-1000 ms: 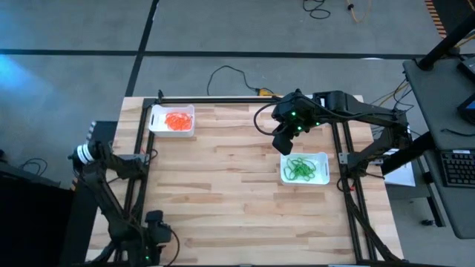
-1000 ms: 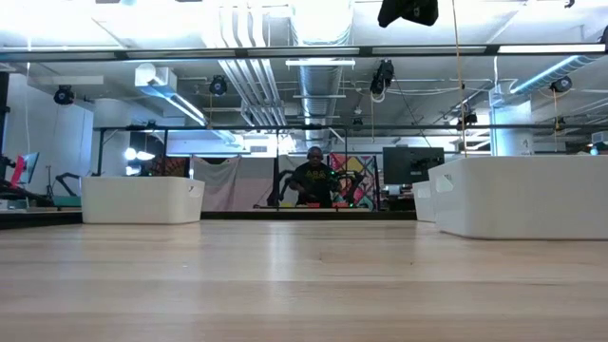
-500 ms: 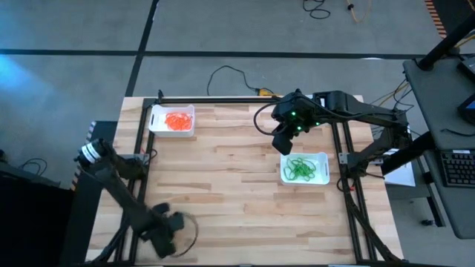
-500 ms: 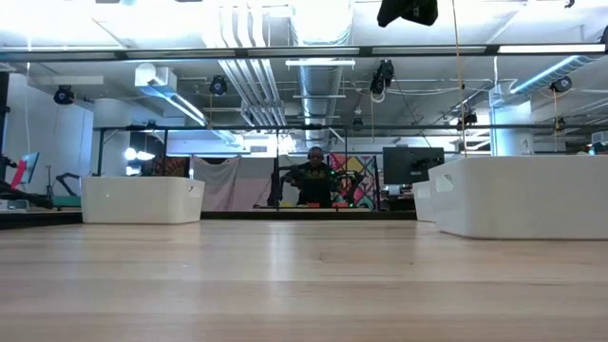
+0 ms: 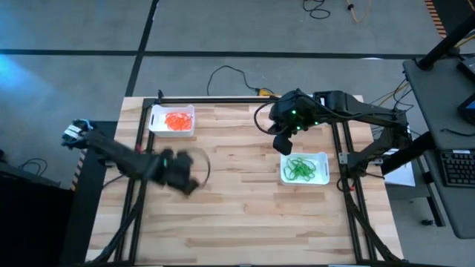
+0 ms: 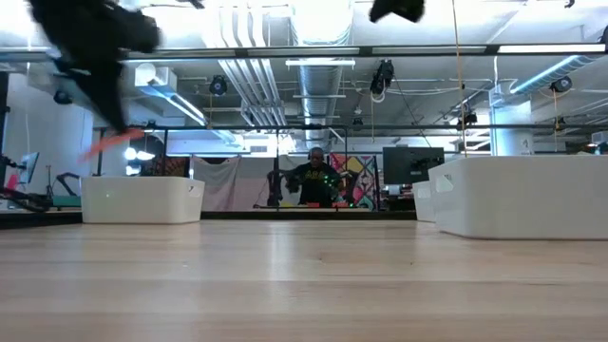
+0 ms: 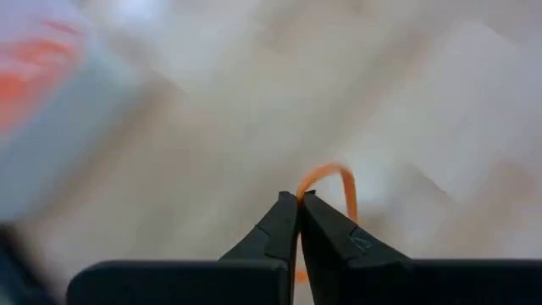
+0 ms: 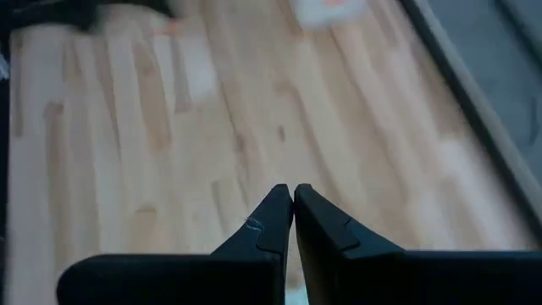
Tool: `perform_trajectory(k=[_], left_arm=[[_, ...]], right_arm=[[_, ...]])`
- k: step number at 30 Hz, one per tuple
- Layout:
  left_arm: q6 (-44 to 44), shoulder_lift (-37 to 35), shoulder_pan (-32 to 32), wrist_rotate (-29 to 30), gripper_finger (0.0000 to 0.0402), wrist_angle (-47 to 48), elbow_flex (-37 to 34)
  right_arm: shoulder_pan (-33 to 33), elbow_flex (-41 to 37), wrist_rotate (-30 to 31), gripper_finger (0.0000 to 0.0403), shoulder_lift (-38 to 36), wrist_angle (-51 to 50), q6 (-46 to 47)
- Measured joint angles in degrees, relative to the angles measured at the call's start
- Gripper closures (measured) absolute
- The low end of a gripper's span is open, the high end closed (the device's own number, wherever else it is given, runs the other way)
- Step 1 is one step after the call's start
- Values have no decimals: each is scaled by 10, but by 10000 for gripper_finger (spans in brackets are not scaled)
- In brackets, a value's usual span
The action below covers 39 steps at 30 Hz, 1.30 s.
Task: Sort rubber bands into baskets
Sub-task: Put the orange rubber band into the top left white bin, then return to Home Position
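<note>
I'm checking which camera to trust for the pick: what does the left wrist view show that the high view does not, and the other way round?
Only the left wrist view shows the left gripper shut on an orange rubber band, its loop standing out past the fingertips. Only the high view shows the whole layout: the right gripper above the basket of green bands, and the table with both arms. Both show the basket of orange bands and the wooden table top under the left gripper, which is blurred in the high view.
</note>
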<state>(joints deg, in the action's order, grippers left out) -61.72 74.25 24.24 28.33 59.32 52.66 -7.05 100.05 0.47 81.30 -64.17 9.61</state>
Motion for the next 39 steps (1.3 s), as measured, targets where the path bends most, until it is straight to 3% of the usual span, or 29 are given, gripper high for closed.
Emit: perform_trajectory(k=[5,9,12,15,23,27,30,34,39], left_arm=[[148,-36,-237,20,402,-14,0],[284,-56,-444,73,402,-60,0],[378,-66,-563,36,402,-114,0],[418,-68,-634,-15,402,-144,-8],[387,-42,-664,-30,402,-197,-75],[381,-14,-672,-93,388,-183,-89],[380,-3,-672,-97,354,-193,-88],[378,-12,-669,-111,292,-194,-81],[385,-83,-626,-237,229,-266,-78]], right_arm=[[0,0,1,390,0,68,-108],[0,0,0,390,0,113,-131],[0,0,0,390,0,133,-131],[0,0,0,390,0,163,-117],[-3,0,11,390,-1,345,-161],[-3,0,11,390,-2,425,-77],[-3,0,10,390,-2,450,3],[-6,-1,26,390,-2,448,15],[10,-47,28,390,-2,444,-24]])
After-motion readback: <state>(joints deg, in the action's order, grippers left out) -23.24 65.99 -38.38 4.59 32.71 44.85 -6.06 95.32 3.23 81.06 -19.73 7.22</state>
